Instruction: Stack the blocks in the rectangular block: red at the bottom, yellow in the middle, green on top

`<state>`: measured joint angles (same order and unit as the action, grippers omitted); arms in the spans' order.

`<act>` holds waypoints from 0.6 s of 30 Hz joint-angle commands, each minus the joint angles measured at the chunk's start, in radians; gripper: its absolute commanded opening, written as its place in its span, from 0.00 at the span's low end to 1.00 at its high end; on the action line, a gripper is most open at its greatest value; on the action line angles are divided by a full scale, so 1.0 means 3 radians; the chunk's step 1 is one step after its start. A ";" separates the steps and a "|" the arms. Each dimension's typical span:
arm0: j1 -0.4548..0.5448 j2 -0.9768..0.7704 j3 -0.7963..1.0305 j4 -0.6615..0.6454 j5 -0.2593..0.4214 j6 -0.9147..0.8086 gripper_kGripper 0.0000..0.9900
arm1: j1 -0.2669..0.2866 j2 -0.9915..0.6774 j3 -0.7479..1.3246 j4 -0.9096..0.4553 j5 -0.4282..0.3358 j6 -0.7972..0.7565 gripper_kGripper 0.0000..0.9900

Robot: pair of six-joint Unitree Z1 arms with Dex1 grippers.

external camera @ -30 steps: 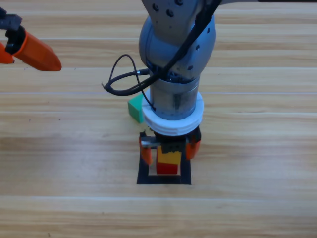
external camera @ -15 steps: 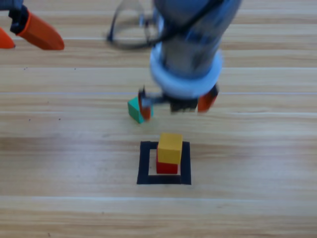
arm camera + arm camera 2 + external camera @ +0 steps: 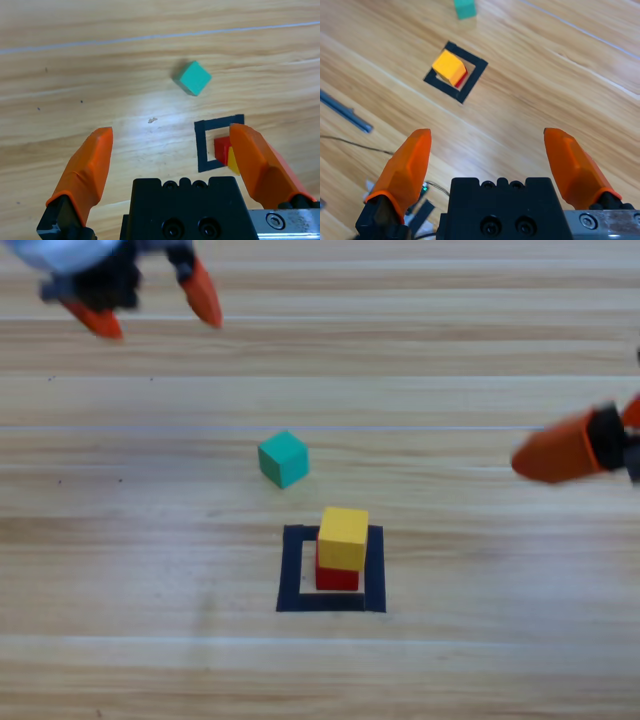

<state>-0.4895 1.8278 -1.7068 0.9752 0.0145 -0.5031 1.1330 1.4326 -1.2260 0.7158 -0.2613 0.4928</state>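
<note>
Cable [image 3: 355, 144] off-table, only in right wrist view.

Red cube [image 3: 337, 578] mostly hidden beneath yellow cube [image 3: 343, 537]; in the left wrist view, one orange jaw covers much of both. Left claw [image 3: 150, 302] blurred at top edge; right claw [image 3: 580, 445] cropped by right edge.

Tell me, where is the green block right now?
In the high view the green block sits on the bare wood near the middle of the table, just beyond and left of the black tape square, where the yellow block rests on the red block.
</note>
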 commanded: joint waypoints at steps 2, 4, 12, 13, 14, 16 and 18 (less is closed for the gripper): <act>-0.0143 0.0590 -0.0175 0.0088 0.0110 -0.0660 1.00 | 0.0053 -0.0132 0.0712 -0.0602 0.0288 -0.0528 1.00; -0.0235 0.0754 -0.0339 0.0175 0.0156 -0.0864 1.00 | 0.0048 -0.0158 0.0788 -0.0704 0.0441 -0.0952 1.00; -0.0475 0.1168 -0.0671 0.0216 0.0202 -0.1575 0.99 | 0.0048 -0.0071 0.0865 -0.0683 0.1280 -0.1500 1.00; -0.0506 0.1209 -0.0697 0.0216 0.0217 -0.1657 0.99 | 0.0053 -0.0071 0.0875 -0.0683 0.1275 -0.1500 1.00; -0.0521 0.1250 -0.0728 0.0226 0.0217 -0.1723 0.99 | 0.0053 -0.0071 0.0875 -0.0683 0.1270 -0.1505 1.00; -0.0562 0.1342 -0.0799 0.0267 0.0238 -0.1861 0.98 | 0.0053 -0.0086 0.0875 -0.0688 0.1168 -0.1510 1.00; -0.0608 0.1526 -0.1014 0.0416 0.0274 -0.2035 0.98 | 0.0053 -0.0086 0.0875 -0.0683 0.1132 -0.1520 1.00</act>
<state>-0.6280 2.1711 -1.9228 1.0428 0.0739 -1.0451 1.1356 1.4184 -0.9975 0.5199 0.1131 0.0460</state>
